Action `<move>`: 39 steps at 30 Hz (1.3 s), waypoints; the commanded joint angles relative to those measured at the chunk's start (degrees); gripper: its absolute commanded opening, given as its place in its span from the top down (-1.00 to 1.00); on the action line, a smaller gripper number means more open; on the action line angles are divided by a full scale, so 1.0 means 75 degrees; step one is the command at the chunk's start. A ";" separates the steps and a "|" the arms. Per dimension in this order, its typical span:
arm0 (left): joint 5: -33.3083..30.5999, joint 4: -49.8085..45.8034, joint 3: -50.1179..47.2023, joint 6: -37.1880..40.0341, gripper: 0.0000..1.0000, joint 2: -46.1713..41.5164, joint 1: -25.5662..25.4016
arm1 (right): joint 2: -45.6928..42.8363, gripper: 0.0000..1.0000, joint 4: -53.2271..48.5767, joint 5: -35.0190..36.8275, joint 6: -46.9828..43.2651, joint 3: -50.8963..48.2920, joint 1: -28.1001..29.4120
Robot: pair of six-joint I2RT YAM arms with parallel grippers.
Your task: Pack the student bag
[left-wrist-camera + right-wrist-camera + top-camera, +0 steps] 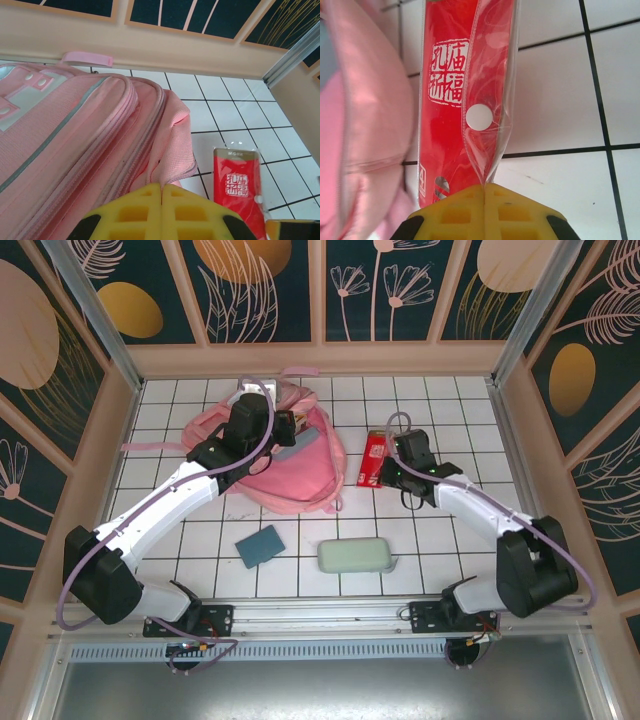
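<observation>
Pink bag (pixel 295 475) lies on the table (pixel 450 530), beneath the left gripper (pixel 162 189), which is clenched at the bag's edge; a hold on the fabric cannot be confirmed. Right gripper (pixel 484 187) grasps the red packet (pixel 450 100) by its clear edge, beside the bag.

Top camera looks down over the whole table (pixel 470 400); left wrist, close by the student bag (pixel 75 140), faces the back wall (pixel 200 50); right wrist looks closely down on the red packet (pixel 445 100). All three share it.

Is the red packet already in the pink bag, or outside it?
Outside: the red packet is held over the white tiles beside the student bag.
</observation>
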 commanded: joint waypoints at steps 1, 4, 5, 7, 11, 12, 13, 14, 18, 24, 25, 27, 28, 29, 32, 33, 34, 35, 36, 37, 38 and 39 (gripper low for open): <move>0.0004 0.0635 0.0016 0.0061 1.00 -0.0177 0.0040 | -0.0402 1.00 -0.0179 -0.0542 0.0338 0.0357 0.0081; 0.0010 0.0635 0.0016 0.0056 1.00 -0.0177 0.0040 | -0.0497 1.00 -0.0051 -0.0758 0.0555 0.0652 0.0300; 0.0004 0.0634 0.0019 0.0055 1.00 -0.0178 0.0038 | -0.0478 1.00 0.0012 -0.0806 0.0661 0.0751 0.0411; 0.0001 0.0630 0.0013 0.0049 1.00 -0.0180 0.0039 | -0.0374 1.00 0.0227 -0.0970 0.0920 0.0880 0.0601; -0.0016 0.0635 0.0030 0.0049 1.00 -0.0183 0.0040 | 0.0066 1.00 0.1002 -0.1011 0.1888 0.0924 0.1202; -0.0007 0.0635 0.0027 0.0049 1.00 -0.0179 0.0040 | 0.0210 1.00 0.1189 -0.0937 0.2181 0.0904 0.1385; -0.0008 0.0631 0.0031 0.0048 1.00 -0.0179 0.0041 | 0.0380 1.00 0.1313 -0.0817 0.2385 0.0918 0.1539; -0.0011 0.0631 0.0020 0.0049 1.00 -0.0195 0.0030 | 0.0566 1.00 0.1412 -0.0664 0.2615 0.0935 0.1704; 0.0002 0.0640 0.0019 0.0049 1.00 -0.0193 0.0040 | 0.1203 1.00 0.1802 -0.0095 0.3596 0.0940 0.2215; 0.0013 0.0646 -0.0004 0.0049 1.00 -0.0243 0.0039 | 0.2179 1.00 0.2310 0.0678 0.4805 0.1186 0.2889; 0.0013 0.0658 -0.0004 0.0055 1.00 -0.0250 0.0040 | 0.2348 1.00 0.2319 0.0755 0.4890 0.1303 0.2951; 0.0013 0.0644 -0.0015 0.0066 1.00 -0.0293 0.0040 | 0.2777 0.78 0.2435 0.0669 0.4960 0.1618 0.3078; 0.0007 0.0654 -0.0030 0.0073 1.00 -0.0310 0.0032 | 0.2971 0.53 0.2453 0.0547 0.4930 0.1788 0.3126; -0.0009 0.0659 -0.0028 0.0072 1.00 -0.0339 0.0034 | 0.3200 0.23 0.2326 0.0421 0.4846 0.2036 0.3175; -0.0022 0.0659 -0.0030 0.0085 1.00 -0.0354 0.0039 | 0.3573 -0.06 0.1643 0.0554 0.4478 0.2692 0.3356; -0.0022 0.0654 -0.0032 0.0078 1.00 -0.0343 0.0040 | 0.3568 -0.16 0.1500 0.0644 0.4395 0.2750 0.3388; -0.0011 0.0656 -0.0028 0.0080 1.00 -0.0326 0.0040 | 0.3492 -0.18 0.1420 0.0741 0.4302 0.2735 0.3406; 0.0002 0.0657 -0.0028 0.0084 1.00 -0.0320 0.0040 | 0.3377 -0.19 0.1395 0.0832 0.4193 0.2660 0.3417; 0.0001 0.0659 -0.0029 0.0083 1.00 -0.0323 0.0038 | 0.3276 -0.21 0.1347 0.0889 0.4093 0.2607 0.3423; -0.0005 0.0659 -0.0029 0.0093 1.00 -0.0326 0.0039 | 0.3145 -0.29 0.1247 0.0971 0.3963 0.2563 0.3425; -0.0021 0.0653 -0.0028 0.0096 1.00 -0.0317 0.0040 | 0.3033 -0.36 0.1132 0.1042 0.3799 0.2526 0.3422; -0.0045 0.0650 -0.0028 0.0096 1.00 -0.0319 0.0039 | 0.2941 -0.48 0.0971 0.1106 0.3644 0.2529 0.3418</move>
